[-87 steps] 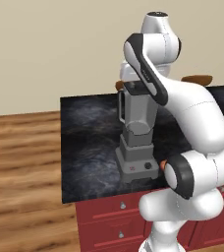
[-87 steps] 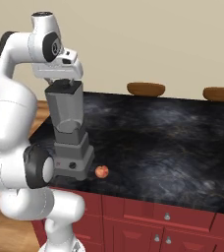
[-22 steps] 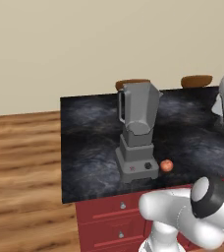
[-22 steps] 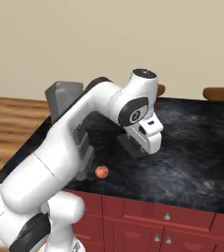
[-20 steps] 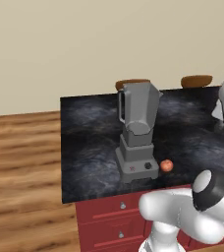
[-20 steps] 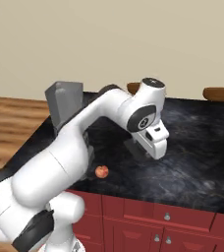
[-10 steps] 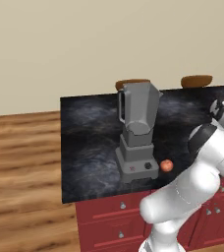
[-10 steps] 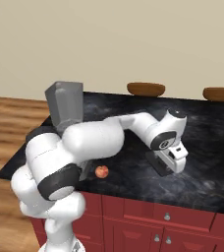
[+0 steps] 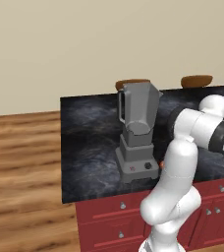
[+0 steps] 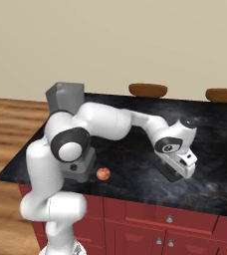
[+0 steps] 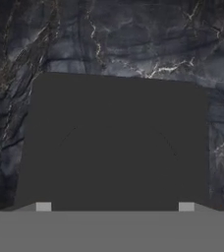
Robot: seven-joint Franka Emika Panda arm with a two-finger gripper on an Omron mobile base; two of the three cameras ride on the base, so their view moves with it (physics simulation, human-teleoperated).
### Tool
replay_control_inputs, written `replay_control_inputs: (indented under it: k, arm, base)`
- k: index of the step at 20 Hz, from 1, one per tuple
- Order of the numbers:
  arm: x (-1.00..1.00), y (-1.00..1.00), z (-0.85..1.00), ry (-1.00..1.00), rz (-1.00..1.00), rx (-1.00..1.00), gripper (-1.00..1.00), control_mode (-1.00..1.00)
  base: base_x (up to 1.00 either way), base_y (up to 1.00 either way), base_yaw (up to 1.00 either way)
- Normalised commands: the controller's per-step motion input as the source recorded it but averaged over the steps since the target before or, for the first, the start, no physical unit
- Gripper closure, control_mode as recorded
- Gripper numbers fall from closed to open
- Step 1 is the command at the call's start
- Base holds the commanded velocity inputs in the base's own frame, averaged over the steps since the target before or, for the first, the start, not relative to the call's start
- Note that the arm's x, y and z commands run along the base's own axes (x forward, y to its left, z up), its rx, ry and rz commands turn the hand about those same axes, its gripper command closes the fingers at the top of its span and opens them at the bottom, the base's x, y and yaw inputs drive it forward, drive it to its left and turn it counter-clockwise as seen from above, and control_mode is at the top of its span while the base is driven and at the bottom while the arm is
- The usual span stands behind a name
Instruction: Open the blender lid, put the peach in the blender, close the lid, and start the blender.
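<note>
Right base view: lid off, peach not yet loaded.
Showed the end effector low over the dark bench, well right of the blender, spread wide and seemingly clamped on the lid, at or just above the stone. Left the jar open-topped, so step one judged nearly done. Found the peach on the bench just beside the blender's base. Still to do: release lid, load fruit, recap, start.
</note>
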Motion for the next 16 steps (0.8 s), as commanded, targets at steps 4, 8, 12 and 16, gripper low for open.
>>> replay_control_inputs:
  k: [4,8,12,16]
  arm:
    - [0.12,0.00,-0.45,0.00,0.14,-0.01,1.00,-1.00]
    - [0.00,0.09,-0.45,0.00,0.09,-0.04,1.00,-1.00]
    - [0.01,0.37,-0.27,0.00,0.05,-0.11,1.00,-1.00]
    - [0.04,0.56,-0.27,0.01,0.01,-0.13,-1.00,-1.00]
  base:
    - [0.00,0.00,0.00]
    - [0.00,0.00,0.00]
    - [0.00,0.00,0.00]
    - [0.00,0.00,0.00]
